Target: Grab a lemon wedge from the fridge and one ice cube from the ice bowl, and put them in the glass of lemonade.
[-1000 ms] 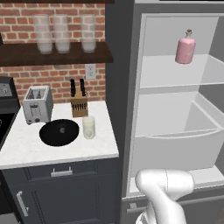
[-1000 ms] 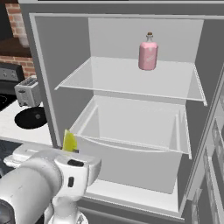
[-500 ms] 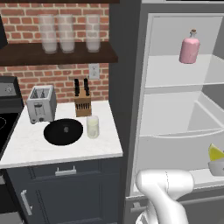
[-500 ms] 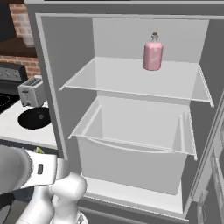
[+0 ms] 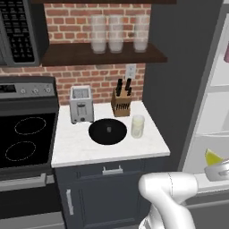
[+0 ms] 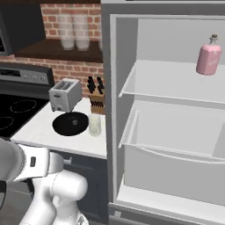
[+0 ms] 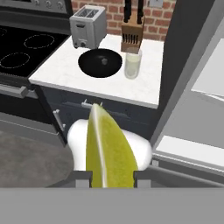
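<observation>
Clamped in the gripper (image 7: 113,178), the wedge (image 7: 107,148) is out of the fridge (image 6: 176,132); the glass (image 5: 137,126) and ice bowl (image 5: 107,131) are not yet reached.

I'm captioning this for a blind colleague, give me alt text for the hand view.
A yellow-green lemon wedge is clamped in the gripper. Beyond it, a white counter carries the black ice bowl, the glass of lemonade, a toaster and a knife block.
</observation>
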Controlling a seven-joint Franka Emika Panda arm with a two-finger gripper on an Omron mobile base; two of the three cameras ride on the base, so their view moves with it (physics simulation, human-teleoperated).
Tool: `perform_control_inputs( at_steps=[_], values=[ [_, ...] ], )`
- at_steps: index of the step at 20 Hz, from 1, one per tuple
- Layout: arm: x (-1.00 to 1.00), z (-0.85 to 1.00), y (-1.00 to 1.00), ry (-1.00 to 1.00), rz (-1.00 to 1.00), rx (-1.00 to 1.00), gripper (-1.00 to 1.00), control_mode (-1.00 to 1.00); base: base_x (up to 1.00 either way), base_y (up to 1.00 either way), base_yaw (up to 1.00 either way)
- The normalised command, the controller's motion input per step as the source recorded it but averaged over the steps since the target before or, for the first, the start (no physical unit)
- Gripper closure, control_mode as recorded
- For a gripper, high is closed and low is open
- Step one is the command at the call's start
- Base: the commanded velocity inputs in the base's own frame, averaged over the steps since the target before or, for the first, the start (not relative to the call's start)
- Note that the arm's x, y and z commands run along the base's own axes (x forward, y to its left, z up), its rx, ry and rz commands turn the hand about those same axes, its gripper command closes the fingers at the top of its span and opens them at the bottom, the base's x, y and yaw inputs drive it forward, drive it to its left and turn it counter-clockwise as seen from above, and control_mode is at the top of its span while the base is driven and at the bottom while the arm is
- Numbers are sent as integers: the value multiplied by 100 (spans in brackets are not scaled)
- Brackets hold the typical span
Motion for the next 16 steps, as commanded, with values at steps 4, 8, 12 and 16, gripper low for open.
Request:
perform_control_inputs(
  at_steps=[4, 8, 12, 16],
  values=[
    [0, 0, 0, 0, 0, 0, 100, 100, 100, 100, 0],
    [0, 0, 0, 0, 0, 0, 100, 100, 96, 36, -9],
    [0, 0, 0, 0, 0, 0, 100, 100, 56, 61, -18],
    [0, 0, 0, 0, 0, 0, 100, 100, -84, 91, -1]
  ],
)
